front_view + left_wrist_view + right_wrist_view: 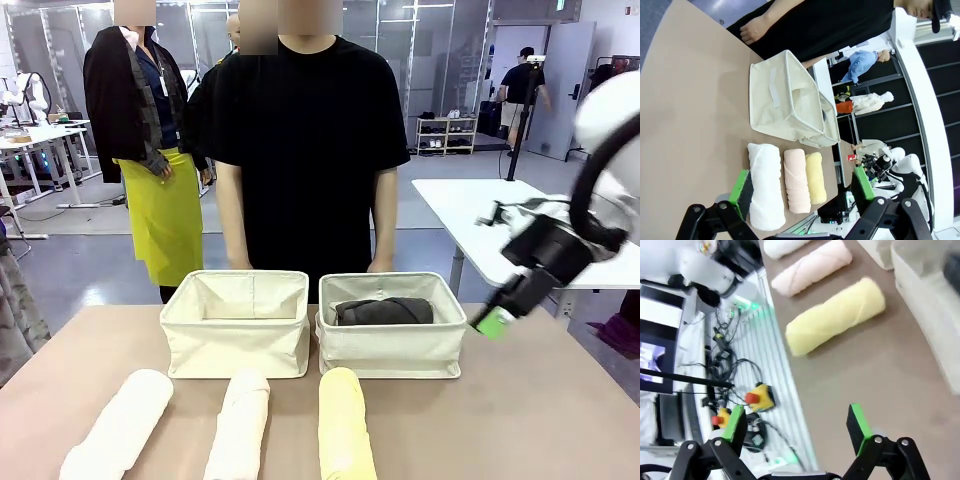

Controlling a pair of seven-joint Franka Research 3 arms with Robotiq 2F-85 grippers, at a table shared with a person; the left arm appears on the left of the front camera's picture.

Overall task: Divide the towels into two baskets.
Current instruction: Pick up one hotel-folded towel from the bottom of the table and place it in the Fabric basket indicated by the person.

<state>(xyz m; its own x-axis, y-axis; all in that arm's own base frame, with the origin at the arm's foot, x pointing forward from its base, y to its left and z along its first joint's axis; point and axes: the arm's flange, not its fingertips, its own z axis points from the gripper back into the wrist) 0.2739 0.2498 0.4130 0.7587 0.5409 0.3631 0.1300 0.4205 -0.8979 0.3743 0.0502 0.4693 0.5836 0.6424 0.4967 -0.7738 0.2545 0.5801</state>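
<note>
Cream canvas makes up both rectangular soft-sided bins, which stand side by side across the middle of the brown counter (540, 420), very close together. The right basket (392, 352) holds the dark grey rolled terry towel (383, 311), lying along its length. The left basket (235, 350) has nothing in it that the front view shows.

Three rolls lie on the counter nearer the robot, side by side and apart from one another. The white rolled towel (120, 425) is off the left basket's outer corner, the cream rolled towel (238, 425) is in front of that basket, and the pale yellow rolled towel (345, 425) is in front of the right basket's inner corner.

The right end effector (493, 320) hangs in the air just beside the right basket's outer wall, its green pads spread wide with nothing between them. Its wrist view looks down on the yellow roll and bare counter. The left end effector (802, 186) is likewise spread wide and empty, held off to the left of the three rolls and pointing nearly level, with the white one nearest one pad.

By my reckoning one towel of four is placed. An even split would mean one more for the right basket and two for the left, so most of the work is yet to do. The person (310, 140) stands behind the bins, arms hanging, touching nothing
</note>
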